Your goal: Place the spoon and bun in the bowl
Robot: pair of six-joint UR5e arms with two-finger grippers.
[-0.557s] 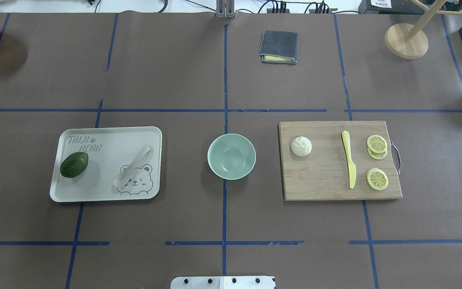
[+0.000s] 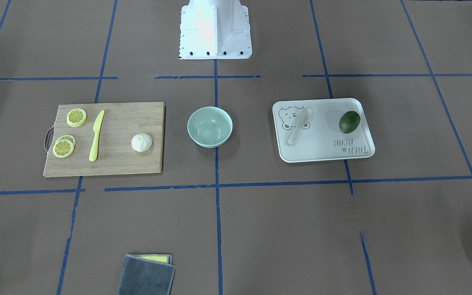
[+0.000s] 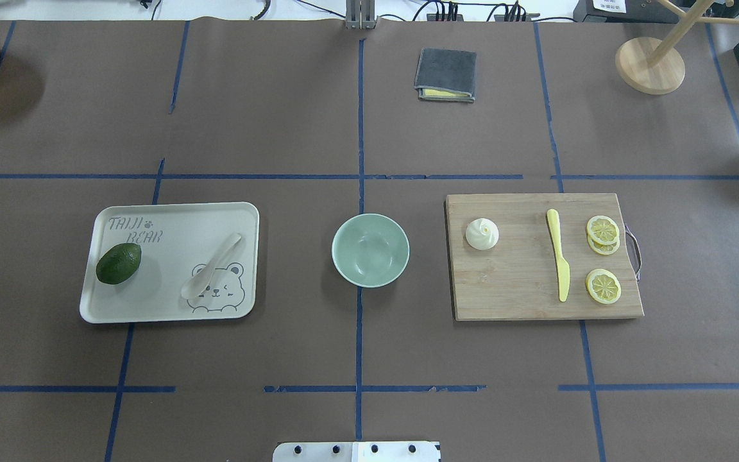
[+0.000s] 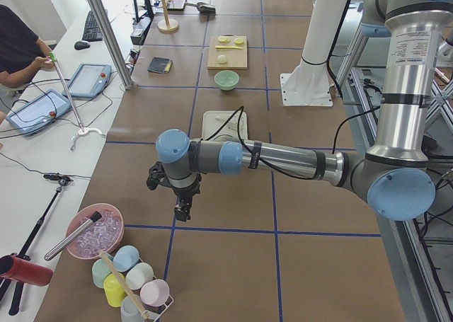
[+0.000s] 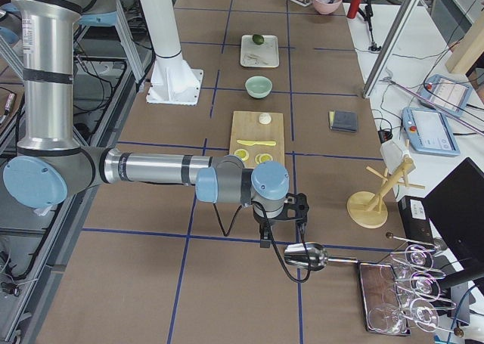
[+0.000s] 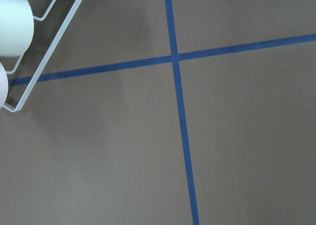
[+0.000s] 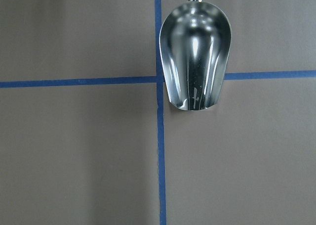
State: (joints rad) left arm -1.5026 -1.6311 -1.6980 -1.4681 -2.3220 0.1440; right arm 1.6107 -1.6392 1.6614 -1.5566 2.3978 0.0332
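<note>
The brown table (image 3: 280, 115) carries the bowl (image 3: 370, 250) at centre frame, the spoon (image 3: 210, 276) on the left tray (image 3: 170, 218), the bun (image 3: 482, 233) on the right board (image 3: 517, 289); whether the left gripper (image 4: 182, 210) is open cannot be determined; the right gripper (image 5: 266, 240) is open.

Left gripper (image 4: 182, 210), right gripper (image 5: 266, 237), both pointing down, forearms level, left jaw state unclear, right jaw open

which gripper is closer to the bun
Right. The right gripper hangs past the cutting board holding the bun; the left gripper is beyond the tray, with the bowl between it and the bun.
</note>
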